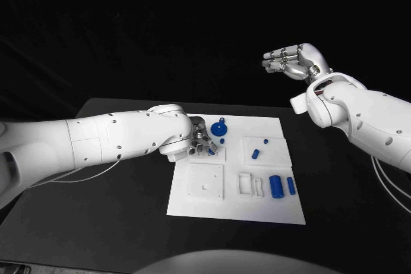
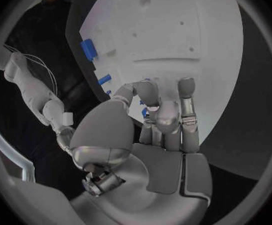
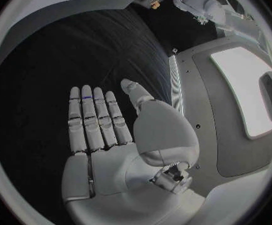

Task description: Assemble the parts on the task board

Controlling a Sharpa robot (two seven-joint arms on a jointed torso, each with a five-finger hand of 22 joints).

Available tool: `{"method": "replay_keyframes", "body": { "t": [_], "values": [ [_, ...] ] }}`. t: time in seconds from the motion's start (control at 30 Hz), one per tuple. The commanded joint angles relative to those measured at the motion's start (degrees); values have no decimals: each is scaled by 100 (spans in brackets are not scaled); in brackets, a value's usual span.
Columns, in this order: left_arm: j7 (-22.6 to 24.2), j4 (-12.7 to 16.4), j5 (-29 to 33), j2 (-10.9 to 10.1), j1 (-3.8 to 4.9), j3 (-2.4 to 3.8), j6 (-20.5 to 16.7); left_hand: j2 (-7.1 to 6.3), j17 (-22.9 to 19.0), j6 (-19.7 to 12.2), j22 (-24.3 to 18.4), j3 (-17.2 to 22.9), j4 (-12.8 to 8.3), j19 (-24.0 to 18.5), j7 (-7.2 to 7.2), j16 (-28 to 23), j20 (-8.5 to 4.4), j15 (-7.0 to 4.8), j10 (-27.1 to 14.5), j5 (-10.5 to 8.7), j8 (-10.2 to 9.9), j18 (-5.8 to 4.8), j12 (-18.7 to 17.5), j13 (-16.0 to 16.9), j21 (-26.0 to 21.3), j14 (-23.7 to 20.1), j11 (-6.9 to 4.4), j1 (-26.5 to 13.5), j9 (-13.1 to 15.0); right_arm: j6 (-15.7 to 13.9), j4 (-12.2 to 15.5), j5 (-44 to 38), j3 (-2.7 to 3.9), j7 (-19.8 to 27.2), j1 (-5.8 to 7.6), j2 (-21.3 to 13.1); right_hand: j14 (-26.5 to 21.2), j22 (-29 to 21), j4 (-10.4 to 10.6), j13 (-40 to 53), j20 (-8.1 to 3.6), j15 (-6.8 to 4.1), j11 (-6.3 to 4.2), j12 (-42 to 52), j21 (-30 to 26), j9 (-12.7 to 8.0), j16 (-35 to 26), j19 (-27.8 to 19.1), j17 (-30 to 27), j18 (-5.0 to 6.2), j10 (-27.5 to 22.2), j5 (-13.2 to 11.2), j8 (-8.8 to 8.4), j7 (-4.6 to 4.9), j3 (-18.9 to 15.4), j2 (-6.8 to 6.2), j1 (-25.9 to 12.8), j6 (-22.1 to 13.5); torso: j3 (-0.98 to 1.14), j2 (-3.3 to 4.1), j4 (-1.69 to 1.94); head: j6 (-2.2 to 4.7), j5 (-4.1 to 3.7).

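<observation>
Silver left fingers (image 2: pixel 167 112): curled down over the task board (image 1: pixel 269 211); a sliver of blue shows between thumb and fingertips in the left wrist view, so probably pinching a small part, though cannot tell for certain.
Left hand (image 1: pixel 199 144): low over the board's upper left area, fingertips clear of the surface.
Just beyond the fingers: round blue knob part (image 1: pixel 220 129), and a small blue peg (image 1: pixel 223 141) beside it.
Further out: two short blue pins (image 1: pixel 256 153) mid-board; large blue cylinder (image 1: pixel 275 186) and slimmer blue bar (image 1: pixel 291 185) close together, near the board's right edge.
Right hand (image 1: pixel 294 60): raised well clear of the black tabletop (image 1: pixel 128 226), released, fingers half curled and holding nothing.
Step in hand: likely picking or seating a small part at the upper left block.
Next move: calls for opening the left fingers.
</observation>
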Motion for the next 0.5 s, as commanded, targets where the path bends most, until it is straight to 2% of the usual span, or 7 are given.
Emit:
{"method": "replay_keyframes", "body": {
  "t": [0.03, 0.13, 0.5],
  "values": [
    [-11, 0, -124, 17, 10, 2, 101, 42, 54, 1139, 113, 559, -502, 2, -746, 37, 53, -2, 72, -17, 27, 66, 46, 14, 35, 56, -233, -25, 947, 84, 1, -3, 4, 20, -3, -2, -46, -8, 6, -3, 15, 8, -12, -31, 10, -6, -18, -43, -8, 82, -43, 7, -18, -10, 22, -53, 1, -39, 0, -4, 4, 2, -4],
    [-14, -8, -165, 20, 12, 2, 127, 54, 77, 1144, 112, 575, -505, -9, -751, 46, 102, -1, 71, -46, 30, 118, 80, 16, 70, 59, -233, -31, 1017, 85, 1, -2, 4, 17, -4, -5, -46, -8, 6, -3, 15, 8, -12, -31, 10, -6, -18, -43, -8, 82, -43, 7, -18, -10, 22, -53, 1, -39, -1, -4, 5, 4, 0],
    [-30, -40, -236, 37, 12, 0, 207, 83, 146, 1162, 112, 585, -499, -31, -759, 85, 168, 2, 70, -102, 31, 180, 143, 21, 122, 69, -236, -38, 1119, 86, 2, -3, 4, 13, -5, -11, -48, -8, 7, -3, 15, 11, -11, -31, 10, -6, -18, -46, -8, 81, -46, 5, -17, -8, 23, -53, -1, -40, -3, -1, 5, 11, -6]
  ]
}}
